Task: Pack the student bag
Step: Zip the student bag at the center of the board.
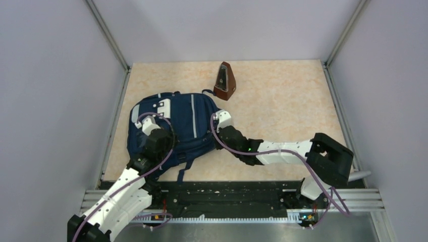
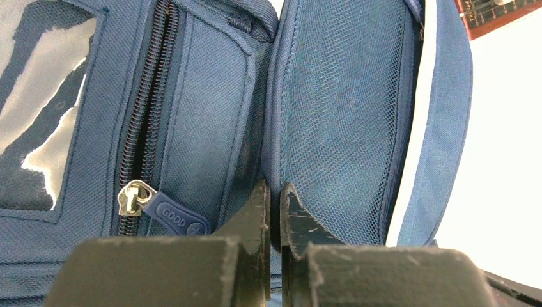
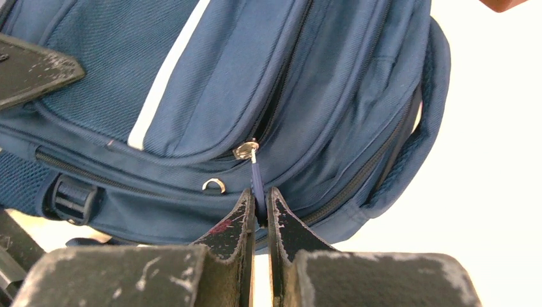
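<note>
The student bag (image 1: pixel 189 126) is navy with thin light stripes and lies flat at the table's left middle. My left gripper (image 1: pixel 146 121) is over its left part. In the left wrist view the gripper (image 2: pixel 275 192) is shut on a fold of the bag's fabric beside a mesh pocket (image 2: pixel 345 109). A zip pull marked GOOD (image 2: pixel 174 217) lies just to its left. My right gripper (image 1: pixel 220 118) is at the bag's right edge. In the right wrist view it (image 3: pixel 259 195) is shut on a blue zip pull (image 3: pixel 256 176) hanging from a silver slider (image 3: pixel 245 151).
A brown pyramid-shaped metronome (image 1: pixel 224 80) stands just beyond the bag's top right corner. The bag's dark straps (image 1: pixel 184 169) trail toward the near edge. Grey walls and metal rails close in the table on three sides.
</note>
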`<state>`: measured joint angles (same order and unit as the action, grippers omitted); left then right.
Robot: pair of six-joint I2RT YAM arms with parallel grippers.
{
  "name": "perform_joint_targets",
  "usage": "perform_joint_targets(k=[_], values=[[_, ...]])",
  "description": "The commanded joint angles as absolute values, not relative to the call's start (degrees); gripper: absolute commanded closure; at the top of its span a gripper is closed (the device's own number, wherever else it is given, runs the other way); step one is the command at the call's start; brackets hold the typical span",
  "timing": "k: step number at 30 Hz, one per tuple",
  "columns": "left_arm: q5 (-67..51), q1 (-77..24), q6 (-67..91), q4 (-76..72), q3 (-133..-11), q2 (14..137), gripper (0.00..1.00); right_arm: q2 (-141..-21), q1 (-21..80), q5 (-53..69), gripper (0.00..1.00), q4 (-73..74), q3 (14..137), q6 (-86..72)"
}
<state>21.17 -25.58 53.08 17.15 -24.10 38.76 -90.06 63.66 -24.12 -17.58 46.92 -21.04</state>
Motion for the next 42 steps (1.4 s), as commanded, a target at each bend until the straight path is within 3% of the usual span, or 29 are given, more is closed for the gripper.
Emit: perform_joint_targets(k=[1, 21, 22, 24, 26, 33, 42], values=[[26.29, -22.61, 49.46, 18.89, -25.2, 37.46, 1.0, -88.85, 57.89, -26.29, 1.0, -17.33, 49.36, -18.52], [25.25, -19.6, 47.25, 27.87, -29.49, 29.61, 0.99, -106.7, 48.43, -10.39, 1.0, -16.62, 68.19, -7.96], [24.78, -19.6, 46.35, 28.25, -30.24, 29.42, 0.9, -106.39, 48.43, -9.86, 1.0, -16.65, 67.88, -8.03], [24.26, -19.58, 44.27, 30.13, -32.83, 30.25, 0.6, -105.61, 48.43, -8.98, 1.0, -16.66, 66.99, -8.23], [23.52, -19.54, 42.24, 31.1, -35.93, 32.48, 0.45, -104.82, 48.43, -8.36, 1.0, -16.53, 66.16, -8.74], [14.78, -19.77, 36.37, 23.26, -43.55, 44.08, 0.31, -104.05, 48.45, -6.29, 1.0, -16.79, 64.94, -10.85], [2.3, -20.66, 37.04, 7.55, -45.14, 59.45, 0.26, -103.9, 48.43, -5.31, 1.0, -16.31, 64.79, -11.79]])
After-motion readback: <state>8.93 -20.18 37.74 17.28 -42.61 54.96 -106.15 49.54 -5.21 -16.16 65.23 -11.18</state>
